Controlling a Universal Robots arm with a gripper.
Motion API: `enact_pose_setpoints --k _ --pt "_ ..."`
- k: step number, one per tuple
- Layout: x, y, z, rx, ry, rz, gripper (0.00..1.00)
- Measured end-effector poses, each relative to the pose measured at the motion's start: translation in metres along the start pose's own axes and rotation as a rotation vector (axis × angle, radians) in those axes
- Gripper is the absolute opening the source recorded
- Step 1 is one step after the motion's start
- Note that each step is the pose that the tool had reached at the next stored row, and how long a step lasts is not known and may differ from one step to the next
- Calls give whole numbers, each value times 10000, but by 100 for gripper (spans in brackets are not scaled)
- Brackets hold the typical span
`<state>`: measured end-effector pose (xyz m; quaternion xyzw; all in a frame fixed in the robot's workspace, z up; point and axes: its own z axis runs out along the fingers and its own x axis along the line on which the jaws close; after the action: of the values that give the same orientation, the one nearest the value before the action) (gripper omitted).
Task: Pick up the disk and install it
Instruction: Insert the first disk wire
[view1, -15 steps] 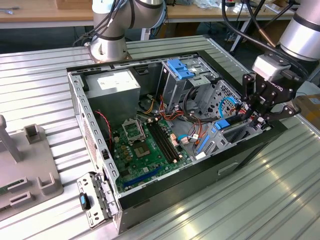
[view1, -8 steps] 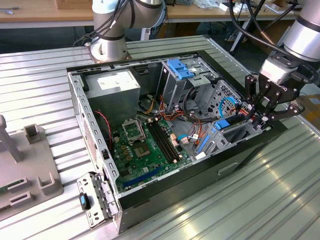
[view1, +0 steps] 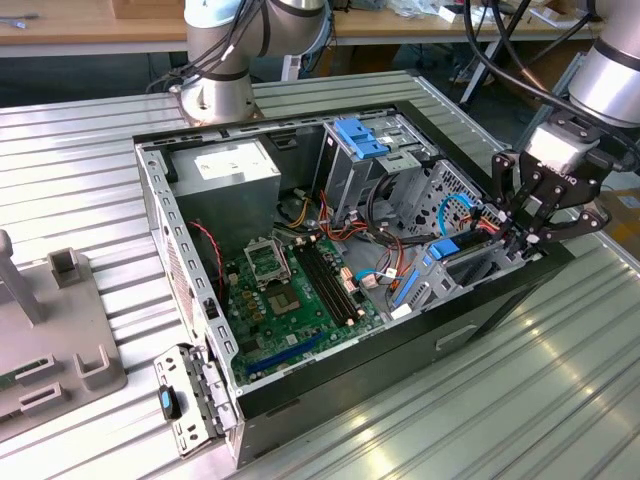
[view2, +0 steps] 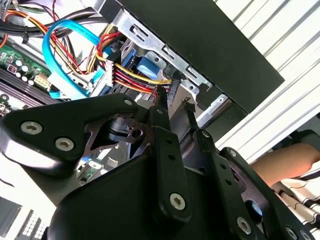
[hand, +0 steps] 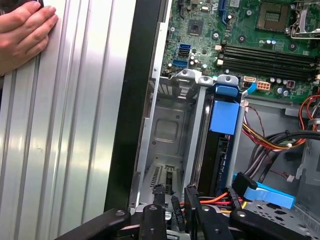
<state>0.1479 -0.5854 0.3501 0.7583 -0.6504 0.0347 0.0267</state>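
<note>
Black two-finger gripper (hand: 172, 196) poised over drive bay, fingers narrowly parted and apparently empty; blue-railed silver-grey disk (hand: 220, 132) seated upright in adjacent slot; snag risk from orange-and-yellow cable bundle (hand: 227, 196) beside fingertips.

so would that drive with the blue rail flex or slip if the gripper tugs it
The drive looks rigid, with a blue plastic rail, so it probably won't flex. Standing edge-up in its metal bay, it likely slides straight. The gripper may slip on the smooth plastic.
</note>
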Motion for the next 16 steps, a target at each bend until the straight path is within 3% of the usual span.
enact_pose_setpoints --k 12,15,16 --pt "-12 -1 4 8 -4 -87 30" --pt "-12 -1 4 8 -3 -87 16" --pt "-12 -1 4 8 -3 -87 16"
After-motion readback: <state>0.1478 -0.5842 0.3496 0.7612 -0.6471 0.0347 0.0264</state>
